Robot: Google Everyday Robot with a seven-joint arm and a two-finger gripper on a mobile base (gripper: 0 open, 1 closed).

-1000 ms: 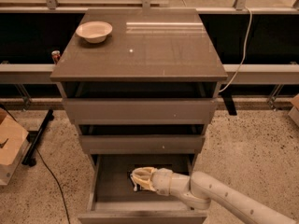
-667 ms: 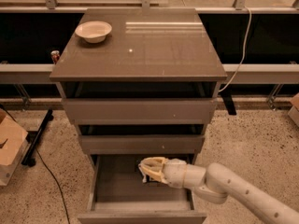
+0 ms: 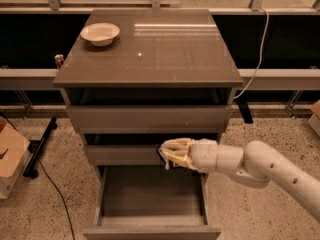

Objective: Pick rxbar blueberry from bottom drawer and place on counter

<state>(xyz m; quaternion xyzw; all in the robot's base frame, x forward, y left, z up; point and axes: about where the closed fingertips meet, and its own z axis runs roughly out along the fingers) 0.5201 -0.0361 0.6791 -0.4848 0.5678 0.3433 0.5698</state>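
My gripper (image 3: 168, 154) hangs in front of the middle drawer (image 3: 120, 155), above the open bottom drawer (image 3: 150, 230). Its cream fingers (image 3: 176, 148) are closed together. A small dark sliver shows at their lower left tip, which looks like the rxbar blueberry (image 3: 163, 160); most of it is hidden by the fingers. The bottom drawer's tray (image 3: 145, 194) shows nothing lying in it. The counter (image 3: 165, 54) is the glossy grey-brown cabinet top, well above the gripper.
A pale bowl (image 3: 100, 33) sits at the counter's back left. A red-topped can (image 3: 59, 60) stands on the ledge left of the cabinet. A cardboard box (image 3: 10, 156) and a black stand leg (image 3: 39, 148) are on the floor at left. A white cable (image 3: 257, 49) hangs at right.
My gripper has risen out of the bottom drawer, from the tray floor to the height of the middle drawer's front, fingers staying closed. The arm has lifted with it.
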